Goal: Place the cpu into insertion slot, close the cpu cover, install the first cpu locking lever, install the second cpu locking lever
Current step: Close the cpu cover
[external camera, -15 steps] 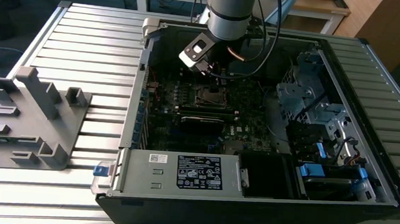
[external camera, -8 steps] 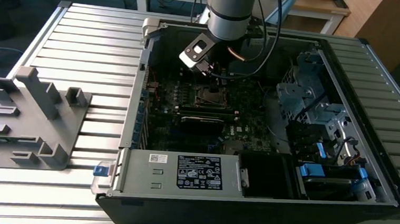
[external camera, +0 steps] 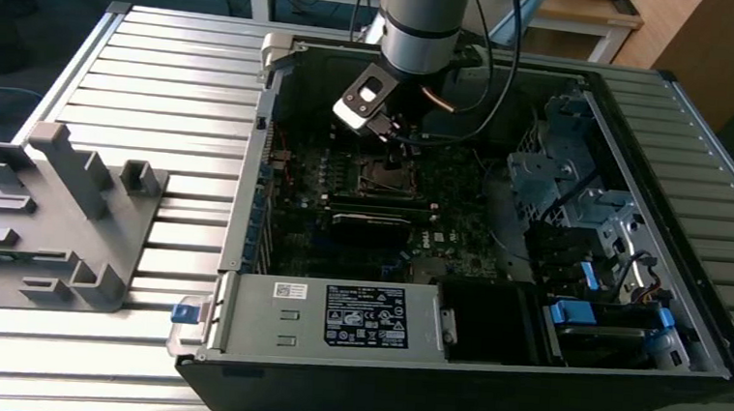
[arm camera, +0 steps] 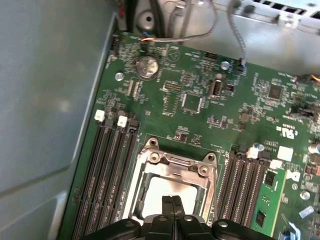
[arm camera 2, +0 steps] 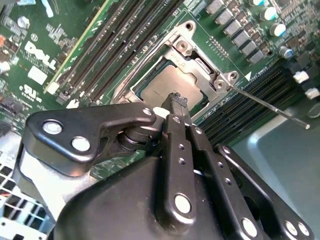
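The end effector, fingertips pressed together with nothing between them, hangs just above the cpu. The cpu sits in the insertion slot, framed by the lowered cpu cover. In the exterior view the slot lies at 6 o'clock from the end effector, inside the computer case.

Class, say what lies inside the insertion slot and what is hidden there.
The cpu sits in the slot, framed by the cover. The shut gripper hides part of it.

Open computer case on slatted table — grey fixture beside it.
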Robot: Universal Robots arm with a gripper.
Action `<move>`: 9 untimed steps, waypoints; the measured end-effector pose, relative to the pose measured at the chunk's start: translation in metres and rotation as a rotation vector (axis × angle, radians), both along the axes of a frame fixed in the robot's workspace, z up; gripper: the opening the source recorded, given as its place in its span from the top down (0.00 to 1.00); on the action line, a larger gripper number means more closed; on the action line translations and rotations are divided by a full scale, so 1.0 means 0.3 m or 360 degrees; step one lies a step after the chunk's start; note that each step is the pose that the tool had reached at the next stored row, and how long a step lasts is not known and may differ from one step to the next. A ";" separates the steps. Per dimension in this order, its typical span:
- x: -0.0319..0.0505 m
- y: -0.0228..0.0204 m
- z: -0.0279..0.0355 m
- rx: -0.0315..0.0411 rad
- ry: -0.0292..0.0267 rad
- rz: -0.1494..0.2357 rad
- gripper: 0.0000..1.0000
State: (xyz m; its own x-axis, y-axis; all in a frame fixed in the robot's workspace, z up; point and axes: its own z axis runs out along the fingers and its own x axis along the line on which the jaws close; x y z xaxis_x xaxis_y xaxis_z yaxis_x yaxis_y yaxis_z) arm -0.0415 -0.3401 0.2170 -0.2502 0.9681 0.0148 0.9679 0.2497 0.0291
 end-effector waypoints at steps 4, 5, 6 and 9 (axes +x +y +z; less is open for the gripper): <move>0.000 0.000 0.000 0.0000 0.00000 0.0100 0.89; 0.000 0.000 0.000 0.0000 0.00001 0.0127 0.89; 0.000 0.000 0.000 0.0000 0.00000 0.0154 0.89; 0.000 0.000 -0.001 0.0000 0.00000 0.0223 0.89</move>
State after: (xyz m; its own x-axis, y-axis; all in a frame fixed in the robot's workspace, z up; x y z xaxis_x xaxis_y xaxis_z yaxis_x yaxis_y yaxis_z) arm -0.0415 -0.3401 0.2168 -0.3827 0.9238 0.0147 0.9236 0.3822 0.0291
